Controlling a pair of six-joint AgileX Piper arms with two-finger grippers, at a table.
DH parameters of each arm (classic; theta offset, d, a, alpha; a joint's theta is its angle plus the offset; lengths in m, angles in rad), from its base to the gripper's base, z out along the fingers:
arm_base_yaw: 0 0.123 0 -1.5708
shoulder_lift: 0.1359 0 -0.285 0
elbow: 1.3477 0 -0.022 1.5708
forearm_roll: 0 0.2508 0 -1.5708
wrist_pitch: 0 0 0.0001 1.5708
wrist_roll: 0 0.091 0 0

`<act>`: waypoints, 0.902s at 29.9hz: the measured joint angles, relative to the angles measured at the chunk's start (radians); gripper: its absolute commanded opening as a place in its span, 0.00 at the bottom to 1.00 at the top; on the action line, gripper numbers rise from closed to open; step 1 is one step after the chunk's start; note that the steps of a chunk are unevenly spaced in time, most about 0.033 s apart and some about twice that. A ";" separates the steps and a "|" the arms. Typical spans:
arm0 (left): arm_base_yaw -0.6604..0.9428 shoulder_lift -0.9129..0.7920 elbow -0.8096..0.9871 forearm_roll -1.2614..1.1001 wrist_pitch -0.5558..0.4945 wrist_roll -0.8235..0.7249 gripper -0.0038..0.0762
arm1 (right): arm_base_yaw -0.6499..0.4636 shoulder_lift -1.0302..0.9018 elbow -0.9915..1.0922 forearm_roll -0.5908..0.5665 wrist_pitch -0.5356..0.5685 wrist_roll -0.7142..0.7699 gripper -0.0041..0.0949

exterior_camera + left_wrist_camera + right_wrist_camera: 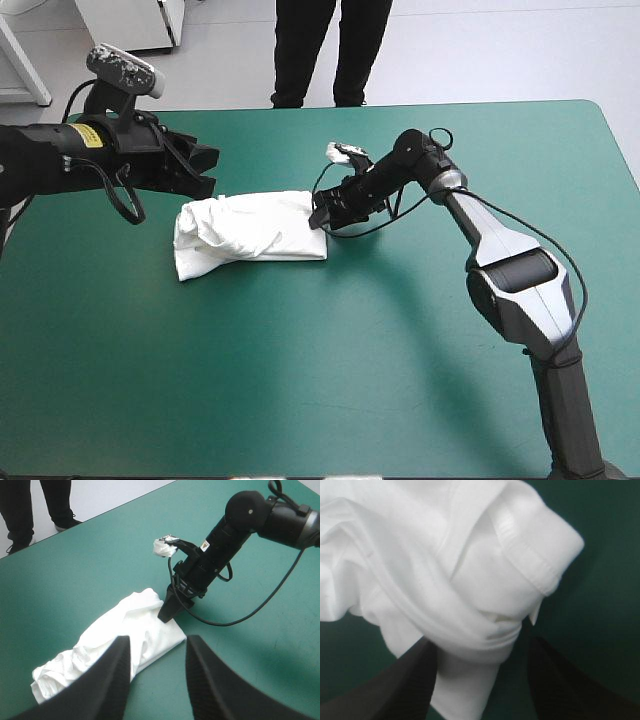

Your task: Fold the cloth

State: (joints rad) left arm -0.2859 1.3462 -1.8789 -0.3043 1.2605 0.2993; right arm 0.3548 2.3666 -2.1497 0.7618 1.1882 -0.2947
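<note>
Black fingers (405, 690) of the right gripper (481, 645) stood well apart close to its camera. A rolled fold of the white T-shirt (470, 570) lay between them, straddled rather than pinched. Seen from above, that gripper sat low at the end of the bundle facing the table's right edge, its tips touching the fabric or just shy of it. The left gripper (157, 640) also had its jaws wide and held nothing. It hovered clear of the cloth on the side toward the table's left edge, looking along the bundle.

The T-shirt lay on the teal-green table (380, 380) in its far half, somewhat nearer the left edge than the right and well away from every edge. It formed a compact oblong bundle, with no sleeve showing as such. The end by the right gripper looked flat and fairly square, with a hemmed edge wrapped over it. The end toward the left edge was puffed and wrinkled, its layers bunched rather than stacked.

By my reading, the folding was largely done and the main folds were in. What remained, if anything, was to flatten or tuck the loose end, perhaps make one more fold across, and draw both arms clear.
</note>
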 measured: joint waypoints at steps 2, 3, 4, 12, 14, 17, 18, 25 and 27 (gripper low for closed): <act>0.000 0.000 0.000 -0.001 0.000 0.000 0.39 | 0.001 0.023 -0.014 0.002 -0.004 0.001 0.57; 0.000 0.000 0.000 -0.001 0.000 0.000 0.39 | 0.001 0.035 -0.020 0.009 -0.004 0.002 0.57; 0.000 0.000 0.000 -0.002 0.000 0.000 0.39 | 0.001 0.042 -0.026 0.018 -0.004 0.004 0.57; 0.000 0.000 0.000 -0.005 0.000 0.000 0.39 | 0.015 0.072 -0.039 0.070 -0.028 -0.022 0.26; 0.000 0.000 0.000 -0.007 0.000 0.000 0.39 | 0.026 0.079 -0.039 0.070 -0.042 -0.035 0.07; 0.000 0.000 0.000 -0.008 0.000 0.000 0.39 | 0.041 0.085 -0.039 0.067 -0.064 -0.052 0.04; 0.000 0.000 0.000 -0.009 0.000 0.000 0.39 | 0.042 0.085 -0.039 0.067 -0.069 -0.055 0.04; 0.000 -0.008 0.000 -0.032 0.000 0.000 0.39 | 0.053 0.085 -0.096 -0.084 -0.028 -0.008 0.04; 0.000 -0.012 0.000 -0.035 0.000 0.000 0.39 | 0.049 0.081 -0.117 -0.142 -0.003 0.023 0.04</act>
State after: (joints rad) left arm -0.2859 1.3337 -1.8789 -0.3398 1.2605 0.2993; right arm 0.4034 2.4477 -2.2663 0.6196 1.1850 -0.2722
